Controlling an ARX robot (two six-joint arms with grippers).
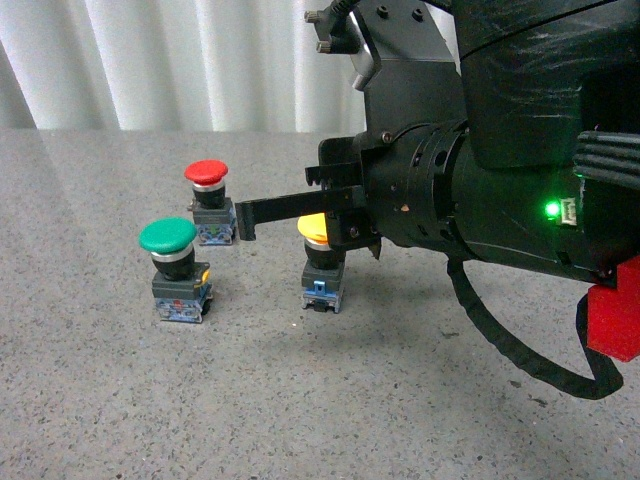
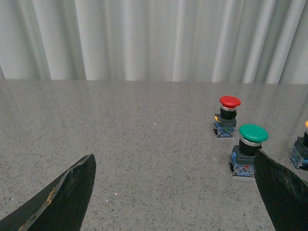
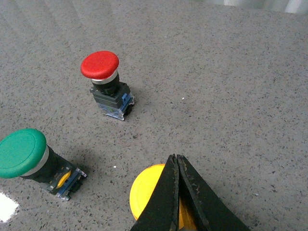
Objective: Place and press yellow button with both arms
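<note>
1. My left gripper (image 2: 173, 159) is spread wide with nothing between its fingers. It hangs low over the grey speckled table (image 2: 134, 144).
2. In the front view, the green button (image 1: 168, 237) stands furthest left, upright and nearest to me.
3. The red button (image 1: 206, 172) stands upright just behind it, a little to the right.
4. The yellow button (image 1: 315, 228) stands upright on the table to the right of both and apart from them. My right arm (image 1: 480, 190) partly hides its cap.
5. My right gripper (image 3: 174, 159) has its fingers pressed together, pinching nothing. The closed tips lie over the yellow cap; I cannot tell whether they touch it.
</note>
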